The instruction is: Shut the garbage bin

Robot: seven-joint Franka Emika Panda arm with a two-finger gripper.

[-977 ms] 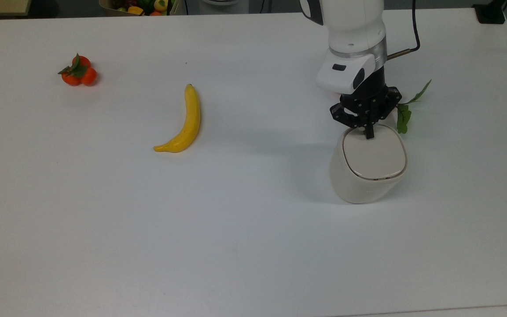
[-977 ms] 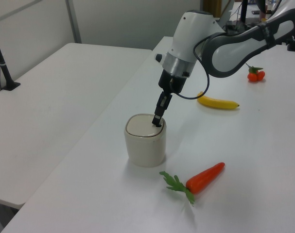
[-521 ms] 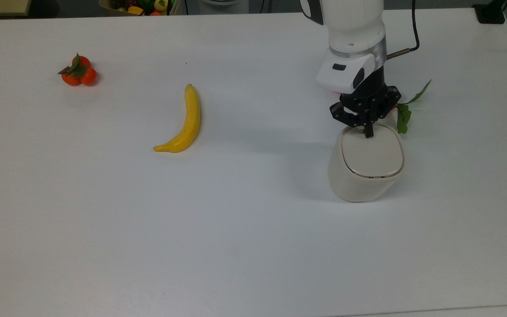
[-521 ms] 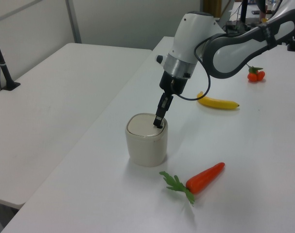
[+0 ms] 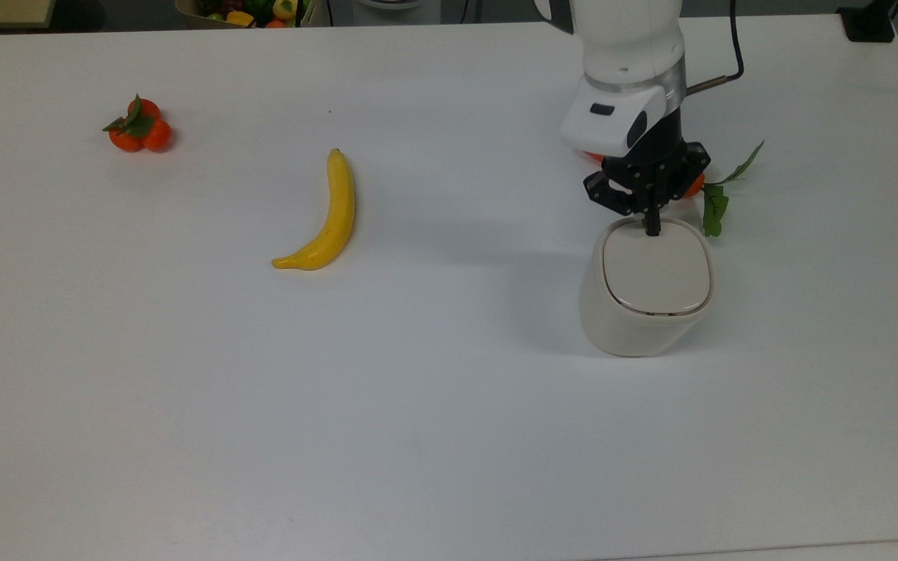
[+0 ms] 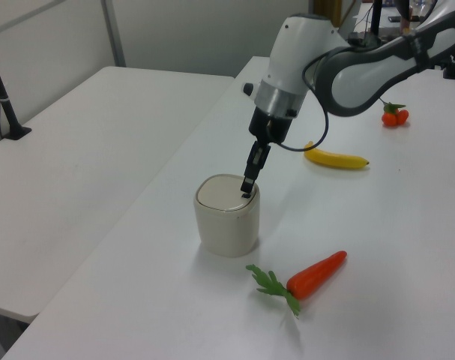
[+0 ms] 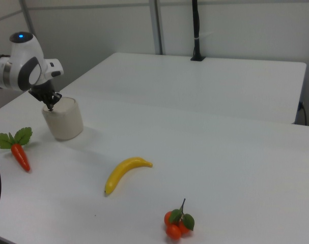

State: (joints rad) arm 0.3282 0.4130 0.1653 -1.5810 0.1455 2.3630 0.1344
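One bin (image 5: 644, 300) stands directly under the claw (image 5: 653, 228), its lid (image 5: 657, 269) lying flat and flush with the rim, so the closing looks all but done. The fingers (image 6: 248, 188) are pressed together into a single thin tip, which suits pushing a lid down, not gripping it; that tip sits at the lid's edge nearest the arm, touching it or just above, I cannot tell which. The arm (image 6: 347, 71) reaches in from beyond the bin and the wrist points steeply down, tilted a little in the left view. A carrot (image 6: 314, 274) lies just behind the claw, a banana (image 5: 324, 218) well off to the top view's left, and small tomatoes (image 5: 139, 128) farther still.
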